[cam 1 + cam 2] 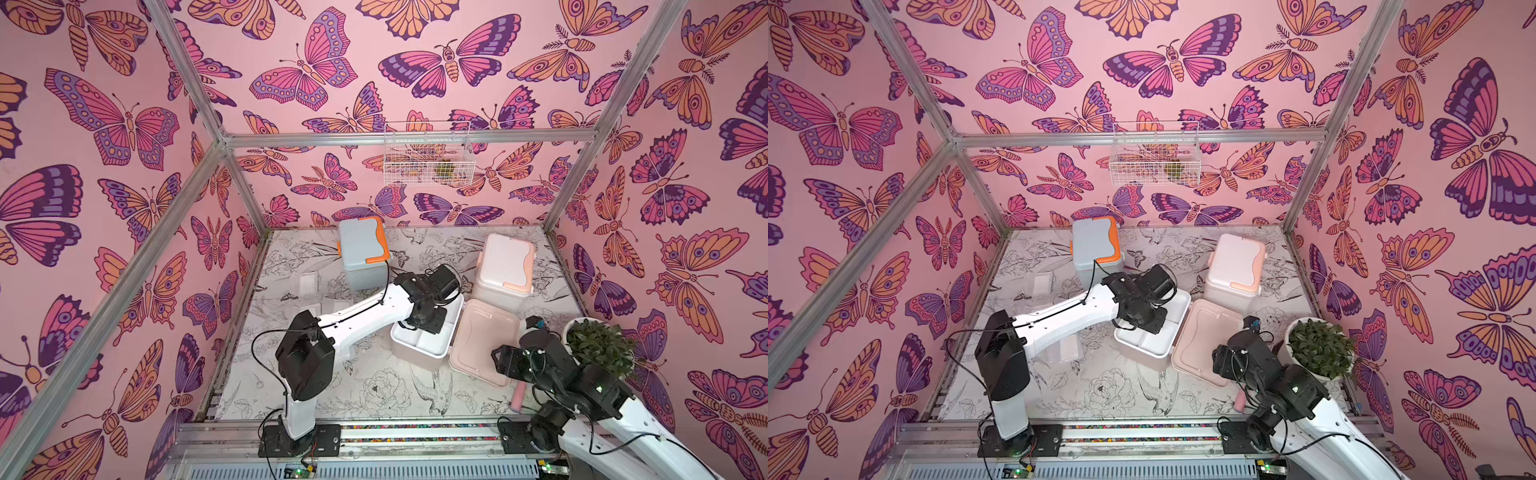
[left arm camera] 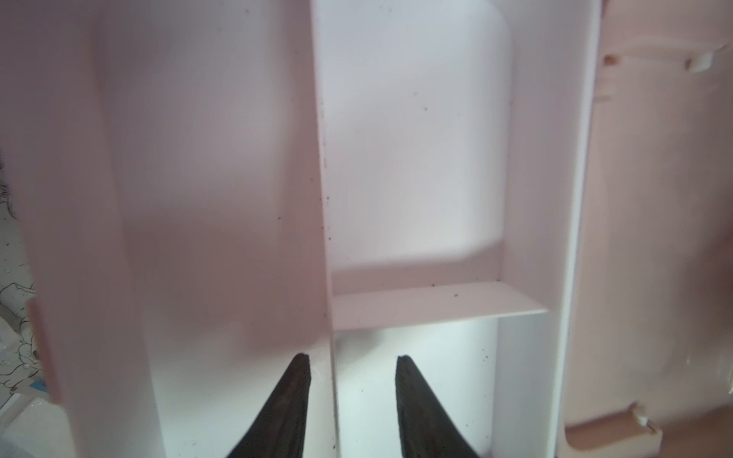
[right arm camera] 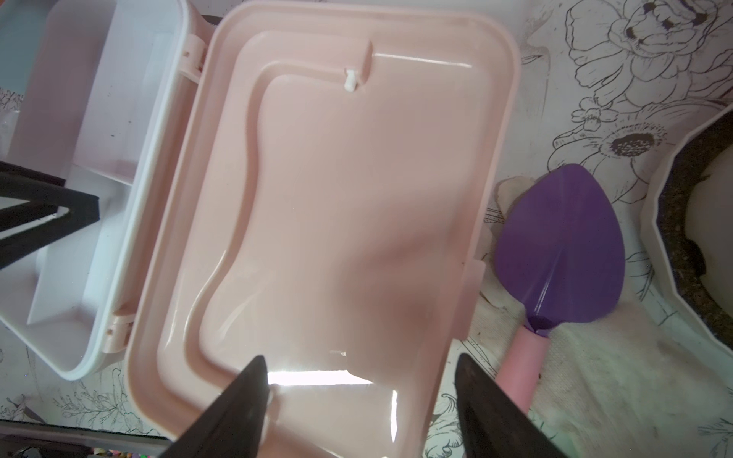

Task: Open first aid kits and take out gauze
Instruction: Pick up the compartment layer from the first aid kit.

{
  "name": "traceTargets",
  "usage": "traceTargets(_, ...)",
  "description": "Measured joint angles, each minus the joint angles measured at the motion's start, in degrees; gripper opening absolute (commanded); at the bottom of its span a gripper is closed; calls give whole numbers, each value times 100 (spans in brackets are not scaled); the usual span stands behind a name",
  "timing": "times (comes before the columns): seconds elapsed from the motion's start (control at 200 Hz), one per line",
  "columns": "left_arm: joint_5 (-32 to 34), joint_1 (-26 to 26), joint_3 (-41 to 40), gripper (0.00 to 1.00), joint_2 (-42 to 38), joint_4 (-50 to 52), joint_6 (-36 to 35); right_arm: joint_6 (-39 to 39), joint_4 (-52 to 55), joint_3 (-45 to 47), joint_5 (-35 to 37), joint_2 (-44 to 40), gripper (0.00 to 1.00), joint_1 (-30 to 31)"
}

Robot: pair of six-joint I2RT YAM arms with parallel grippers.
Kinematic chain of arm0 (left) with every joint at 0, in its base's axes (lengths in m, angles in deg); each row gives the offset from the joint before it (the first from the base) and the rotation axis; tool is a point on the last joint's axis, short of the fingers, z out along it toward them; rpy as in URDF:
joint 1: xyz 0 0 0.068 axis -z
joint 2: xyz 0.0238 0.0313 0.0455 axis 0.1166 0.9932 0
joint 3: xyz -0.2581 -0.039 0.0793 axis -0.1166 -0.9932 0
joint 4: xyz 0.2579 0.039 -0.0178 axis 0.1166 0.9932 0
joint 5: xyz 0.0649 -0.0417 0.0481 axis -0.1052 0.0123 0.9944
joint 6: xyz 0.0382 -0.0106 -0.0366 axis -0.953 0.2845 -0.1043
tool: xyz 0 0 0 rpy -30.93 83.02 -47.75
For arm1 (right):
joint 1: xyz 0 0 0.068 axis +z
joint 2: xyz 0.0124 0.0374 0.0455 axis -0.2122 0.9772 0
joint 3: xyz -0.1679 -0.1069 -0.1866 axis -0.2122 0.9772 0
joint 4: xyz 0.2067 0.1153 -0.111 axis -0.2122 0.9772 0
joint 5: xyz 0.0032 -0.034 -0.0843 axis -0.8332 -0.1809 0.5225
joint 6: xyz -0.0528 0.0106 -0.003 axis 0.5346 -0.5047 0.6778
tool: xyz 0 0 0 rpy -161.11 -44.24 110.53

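Dusty pink kit (image 1: 424, 352) stands open, its lid (image 1: 484, 340) hinged out beside it. My left claw (image 2: 351, 359) is down in the kit's white tray, fingers parted astride a divider, gripping nothing. My right claw (image 3: 361, 357) hovers over that lid, spread wide, empty. A gauze packet (image 1: 305, 283) lies on the counter (image 1: 374, 395), apart from the pink kit, near the shut blue kit (image 1: 363, 245).

A: Where is the open kit (image 1: 415, 358) sitting?
B: It is sitting mid-table, its lid (image 1: 484, 340) lying flat against its right side. The back-left kit (image 1: 363, 253) and the back-right kit (image 1: 505, 266) are standing behind it.
A: And the gauze packet (image 1: 305, 282)?
B: It is lying on the table (image 1: 332, 395), left of the back-left kit. A plant pot (image 1: 598, 349) is standing right of the lid.
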Motion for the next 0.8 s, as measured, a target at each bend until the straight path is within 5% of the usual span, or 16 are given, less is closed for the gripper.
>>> traceTargets(0.14,129,44,157,21,179,120,17,-164,-48,168,107,-85,95,0)
traceTargets(0.285,225,35,190,11,219,197,98,-341,-129,356,173,-140,100,-26)
traceTargets(0.531,323,37,170,1,214,221,352,-570,-831,955,-140,-131,99,-225)
traceTargets(0.801,328,35,-186,0,-26,-35,684,-855,-2240,1753,-1368,-297,100,-957)
